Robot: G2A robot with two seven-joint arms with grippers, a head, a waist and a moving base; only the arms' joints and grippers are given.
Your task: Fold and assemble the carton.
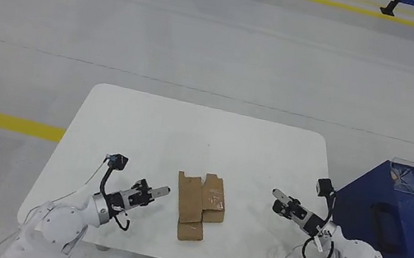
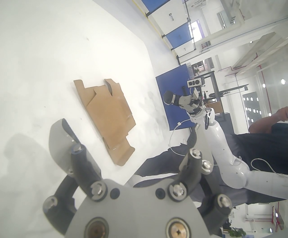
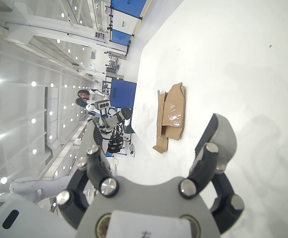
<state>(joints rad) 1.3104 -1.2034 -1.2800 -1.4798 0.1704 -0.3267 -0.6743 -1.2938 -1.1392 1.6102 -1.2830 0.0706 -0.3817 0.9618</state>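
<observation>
Now, your carton (image 1: 199, 206) lies flattened on the white table (image 1: 191, 126), toward the near edge and roughly between the 2 arms; nothing touches it. The left gripper (image 1: 156, 193) hovers just beside the carton's left side, fingers spread and holding nothing. The right gripper (image 1: 282, 201) sits farther off on the other side, likewise spread and empty. Judgement: this flanking pose suits a 2-sided start, 1 arm pinning while the other lifts a panel. The collapsed panels lie flush on the table and give you little to pinch, so the notched flaps at the far end and the tab at the near end look like the best purchase. Open table lies beyond and to both sides. The near edge is close, so work away from it.
</observation>
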